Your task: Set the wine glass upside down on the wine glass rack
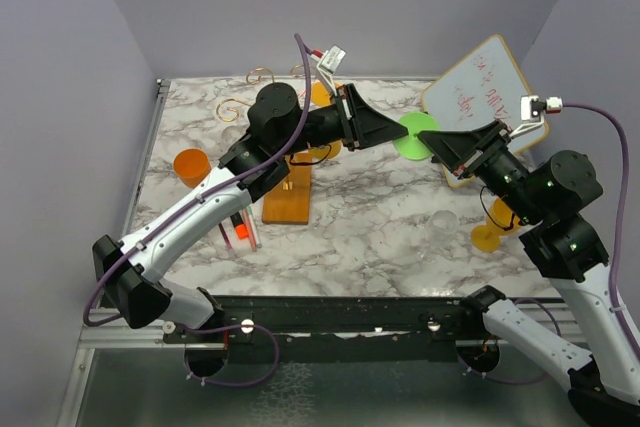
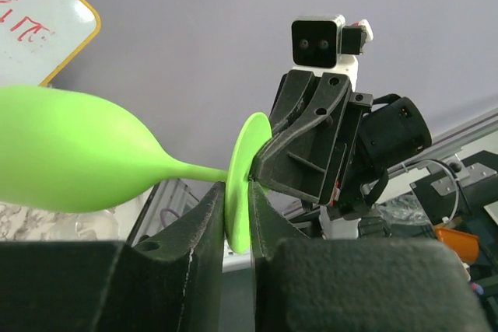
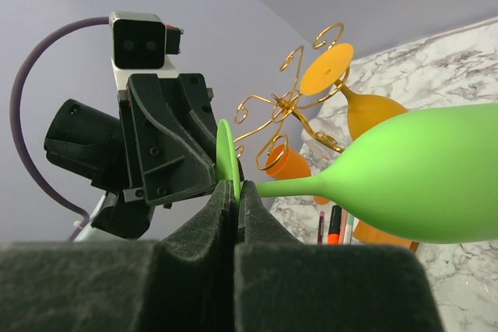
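The green wine glass (image 1: 410,134) hangs upside down in the air between both grippers. My left gripper (image 2: 237,192) is shut on the edge of its round foot; the bowl (image 2: 54,157) points left in the left wrist view. My right gripper (image 3: 235,188) is shut on the opposite edge of the same foot, and the bowl (image 3: 424,176) points right in the right wrist view. The two grippers (image 1: 393,132) (image 1: 430,140) face each other tip to tip. The wine glass rack (image 1: 288,197) stands behind the left arm; its gold curls (image 3: 284,106) show in the right wrist view.
An orange wine glass (image 3: 354,99) hangs upside down on the rack. An orange cup (image 1: 190,165) stands at the left, markers (image 1: 241,232) by the rack's base. A clear glass (image 1: 443,223), another orange wine glass (image 1: 490,230) and a whiteboard (image 1: 485,97) are at the right.
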